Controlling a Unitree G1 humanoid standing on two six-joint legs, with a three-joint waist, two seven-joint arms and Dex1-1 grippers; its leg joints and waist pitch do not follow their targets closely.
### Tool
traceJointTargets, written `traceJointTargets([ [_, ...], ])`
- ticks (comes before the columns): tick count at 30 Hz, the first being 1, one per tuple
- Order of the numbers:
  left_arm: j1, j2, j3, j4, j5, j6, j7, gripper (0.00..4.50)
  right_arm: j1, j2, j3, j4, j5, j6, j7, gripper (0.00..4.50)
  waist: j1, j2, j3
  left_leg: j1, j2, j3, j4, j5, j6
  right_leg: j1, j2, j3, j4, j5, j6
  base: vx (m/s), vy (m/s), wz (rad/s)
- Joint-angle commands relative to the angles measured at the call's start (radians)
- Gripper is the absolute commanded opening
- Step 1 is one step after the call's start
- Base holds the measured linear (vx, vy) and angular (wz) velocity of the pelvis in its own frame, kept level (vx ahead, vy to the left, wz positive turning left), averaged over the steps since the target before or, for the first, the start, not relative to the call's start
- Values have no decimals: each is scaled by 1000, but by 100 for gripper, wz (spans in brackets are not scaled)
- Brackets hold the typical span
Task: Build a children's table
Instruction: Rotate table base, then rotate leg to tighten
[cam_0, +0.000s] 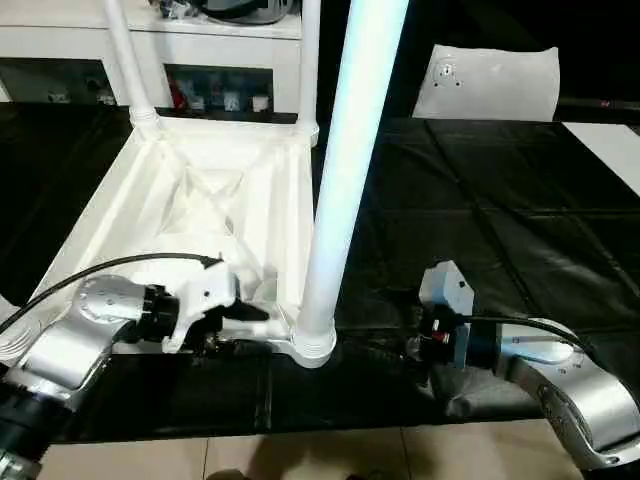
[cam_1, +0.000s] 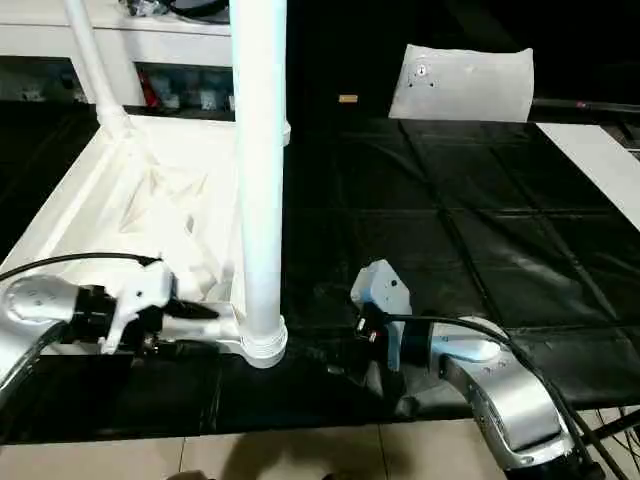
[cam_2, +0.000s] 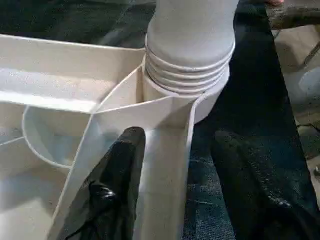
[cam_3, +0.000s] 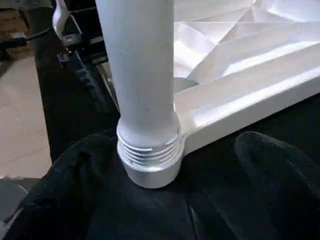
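The children's table lies upside down on a black mat, its ribbed white underside (cam_0: 120, 190) facing up. Legs stand in the far left (cam_0: 125, 55) and far right (cam_0: 309, 60) corner sockets. A third leg (cam_0: 345, 150) rises from the near right socket (cam_0: 313, 345), with its threaded collar (cam_2: 190, 65) showing above the socket. My left gripper (cam_0: 245, 315) is open and straddles the near rim (cam_2: 165, 150) beside that socket, one finger (cam_2: 120, 170) inside the rim and the other outside. My right gripper (cam_3: 175, 145) is open above the mat to the leg's right, a fingertip on either side of its base without touching.
A white cabinet (cam_0: 220, 30) with dark openings stands behind the table top. A white cushion-like bag (cam_0: 490, 85) lies at the back right, and a white panel (cam_0: 610, 145) at the right edge. The black mat (cam_0: 480, 200) ends at the tiled floor (cam_0: 300, 455) in front.
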Motion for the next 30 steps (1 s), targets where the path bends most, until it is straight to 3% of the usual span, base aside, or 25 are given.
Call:
traceJointTargets([
  [1, -18, -7, -5, 25, 13, -14, -14, 203, -10, -17, 8, -24, 7, 19, 11, 450, 6, 19, -56, 2, 26, -5, -80, -200, -9, 48, -69, 45, -70, -253, -170, 0, 0, 0],
  [16, -44, -42, 22, 101, -18, -19, -69, 77, -11, -28, 27, -32, 7, 35, 29, 450, 20, 19, -57, 4, 27, -4, -79, -190, -11, 48, -70, 44, -67, -234, -179, 0, 0, 0],
  [20, -38, -31, 3, 113, 7, -32, -84, 59, -13, -32, 28, -32, 6, 35, 31, 450, 24, 19, -57, 6, 28, -3, -79, -194, -11, 47, -71, 45, -69, -247, -173, 0, 0, 0],
  [22, -32, -28, -1, 119, 18, -44, -85, 24, -13, -34, 29, -33, 3, 35, 31, 450, 25, 18, -57, 5, 28, -4, -79, -194, -11, 47, -71, 45, -69, -253, -168, 0, 0, 0],
  [30, -27, -21, -6, 129, 43, -74, -88, 5, -20, -34, 33, -30, 2, 35, 32, 450, 23, 16, -60, 4, 28, -4, -78, -170, -8, 50, -71, 44, -63, -206, -176, 0, 0, 0],
])
